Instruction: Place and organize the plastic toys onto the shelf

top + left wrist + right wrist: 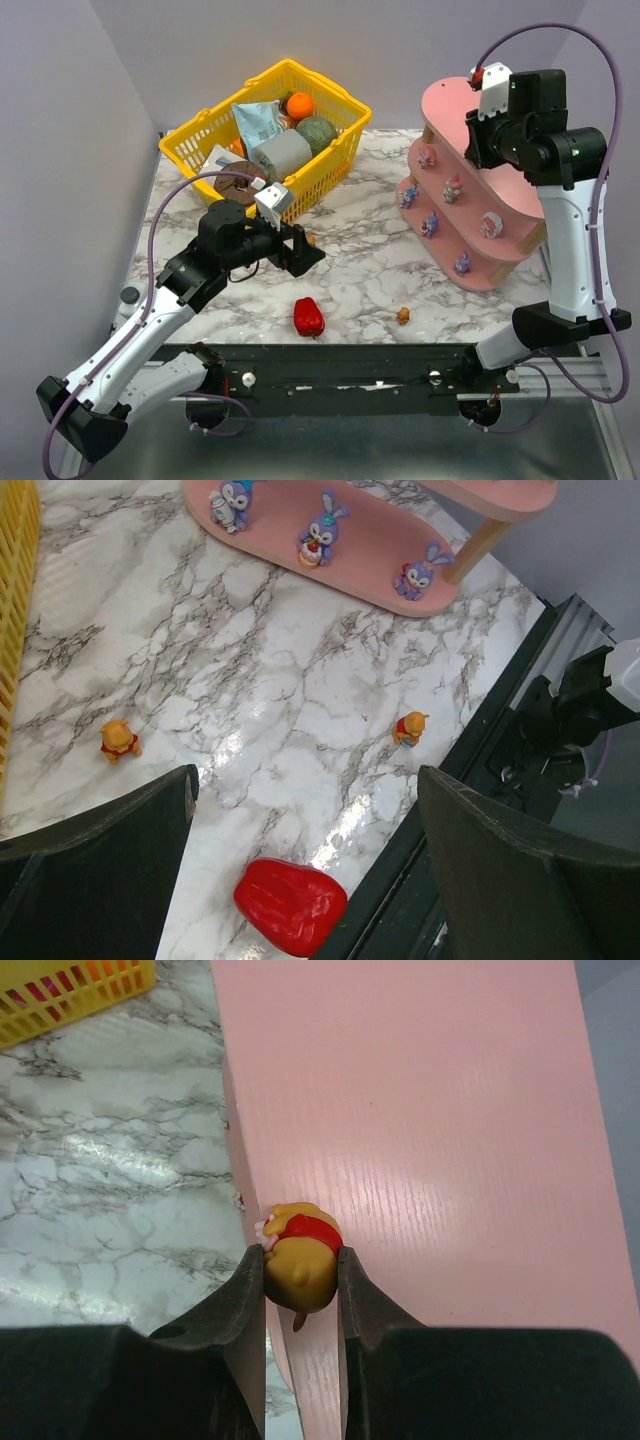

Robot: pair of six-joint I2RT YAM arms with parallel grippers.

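Observation:
The pink shelf (pixel 450 105) stands at the right rear of the table. Over its top board (pixel 450 1160), near the left edge, my right gripper (pixel 300 1252) is shut on an orange toy with a red shirt (pixel 305 1230). Several purple and pink toys stand on the lower tiers (pixel 453 187) (pixel 318 535). Two more orange toys rest on the marble, one (pixel 119 740) by the basket and one (pixel 409 728) (pixel 403 316) near the front edge. My left gripper (pixel 308 780) (pixel 305 250) hovers open above the table with nothing between its fingers.
A glossy red pepper (pixel 290 905) (pixel 309 317) lies near the table's front edge, below the left gripper. A yellow mesh basket (pixel 330 165) with groceries stands at the back left. The table's black front rail (pixel 470 770) runs on the right of the left wrist view.

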